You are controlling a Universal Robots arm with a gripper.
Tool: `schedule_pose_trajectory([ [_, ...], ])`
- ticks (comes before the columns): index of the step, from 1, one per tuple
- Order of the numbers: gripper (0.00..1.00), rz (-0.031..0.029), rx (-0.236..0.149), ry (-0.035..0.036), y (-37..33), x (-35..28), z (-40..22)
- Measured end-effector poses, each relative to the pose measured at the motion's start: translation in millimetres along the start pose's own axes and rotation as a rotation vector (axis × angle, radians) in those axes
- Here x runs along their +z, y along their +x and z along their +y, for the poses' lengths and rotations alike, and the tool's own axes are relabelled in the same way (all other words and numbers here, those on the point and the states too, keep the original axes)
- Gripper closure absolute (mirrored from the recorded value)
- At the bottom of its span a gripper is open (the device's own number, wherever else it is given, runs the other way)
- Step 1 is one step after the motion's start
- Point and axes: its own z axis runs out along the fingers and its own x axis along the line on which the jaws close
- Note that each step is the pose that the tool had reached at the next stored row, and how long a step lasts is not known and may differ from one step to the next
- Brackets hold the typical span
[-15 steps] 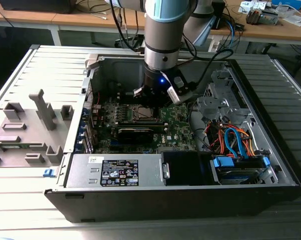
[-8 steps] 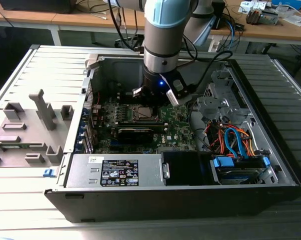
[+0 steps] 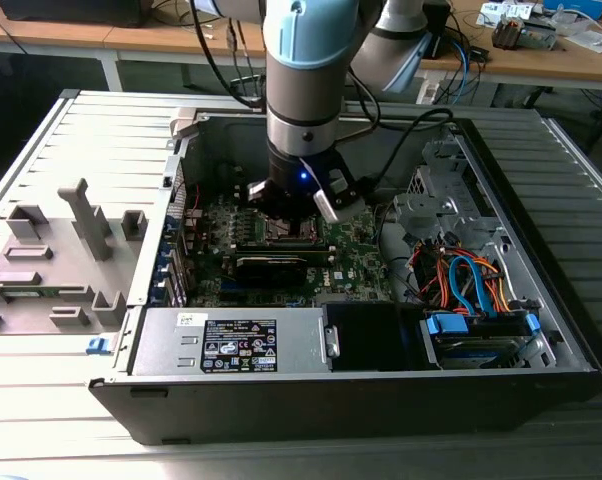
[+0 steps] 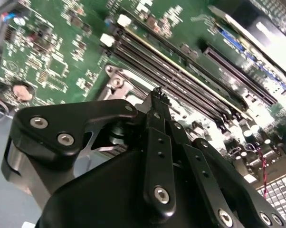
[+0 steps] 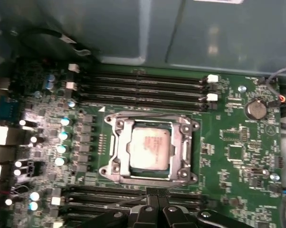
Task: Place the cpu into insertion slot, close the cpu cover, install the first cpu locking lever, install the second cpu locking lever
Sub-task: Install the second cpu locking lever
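Observation:
In the first wrist view the cpu (image 5: pixel 150 145) lies flat in the insertion slot (image 5: pixel 147 170), silver-grey top up. The cpu cover (image 5: pixel 115 152) is down around it as a silver frame, and thin lever rods run along the frame's edges. My gripper (image 5: pixel 153 205) hovers just off the socket's edge by the memory slots, fingers together with nothing between them. The second wrist view has the gripper (image 4: pixel 157 92) tip over a corner of the cpu cover (image 4: pixel 117 85). In the exterior view the gripper (image 3: pixel 286 212) hangs low over the socket (image 3: pixel 281 232) inside the open computer case.
Long black memory slots (image 5: pixel 143 85) flank the socket. A coin battery (image 5: pixel 255 109) sits on the board. A power supply box (image 3: pixel 231 345) lies at the case front, with a drive cage and orange and blue cables (image 3: pixel 471 290) beside it. Grey fixtures (image 3: pixel 51 260) stand at the exterior view's left.

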Motion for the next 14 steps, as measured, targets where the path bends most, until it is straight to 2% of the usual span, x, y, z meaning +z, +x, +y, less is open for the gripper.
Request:
schedule_pose_trajectory([
  [1,0.89,-0.0013,0.000,-0.0101,4.5,0.4,-0.6],
  [2,0.89,-0.0021,0.000,-0.0167,7.6,0.8,-1.1],
  [4,0.89,-0.0027,0.000,-0.0222,11.6,1.6,-1.9],
  [9,0.89,-0.0032,0.000,-0.0246,19.2,2.5,-6.0],
  [14,0.89,-0.0036,0.000,-0.0301,23.3,2.6,-8.3],
])
